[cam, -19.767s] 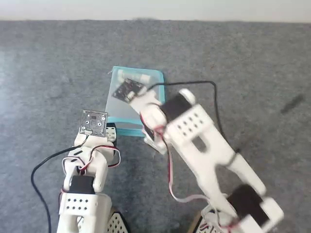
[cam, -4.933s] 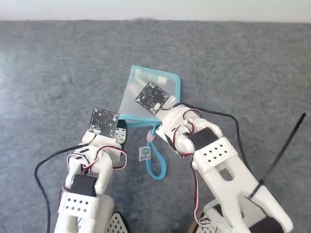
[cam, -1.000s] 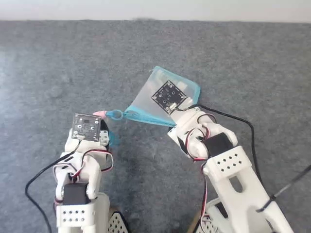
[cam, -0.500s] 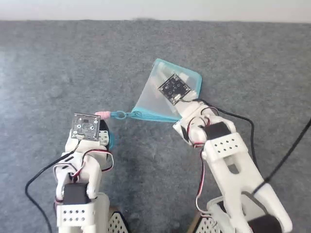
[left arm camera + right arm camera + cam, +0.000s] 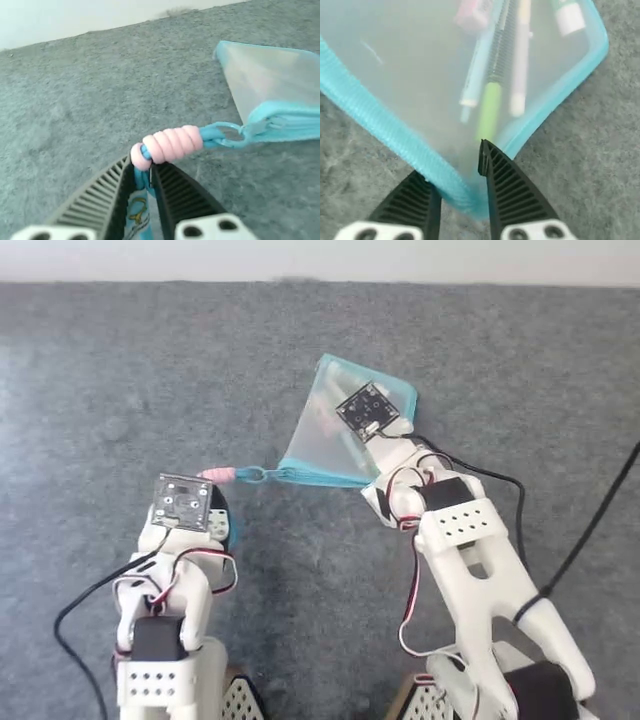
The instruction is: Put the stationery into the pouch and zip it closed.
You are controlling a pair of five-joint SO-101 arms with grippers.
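**Pull along the zip, far corner held firm**

The left fingers (image 5: 156, 173) are pinched tight on the cord (image 5: 136, 202) behind its pink beads (image 5: 167, 144), just off the pouch's (image 5: 322, 435) zip end. The right fingers (image 5: 489, 162) clamp the pouch's opposite zip corner, with the pens (image 5: 489, 112) inside. The pull is best made in line with the zip, low over the bench (image 5: 120, 360).

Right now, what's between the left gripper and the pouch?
Left wrist view: pink beads, then a blue ring, run from the left gripper, shut on the blue strap, to the pouch.
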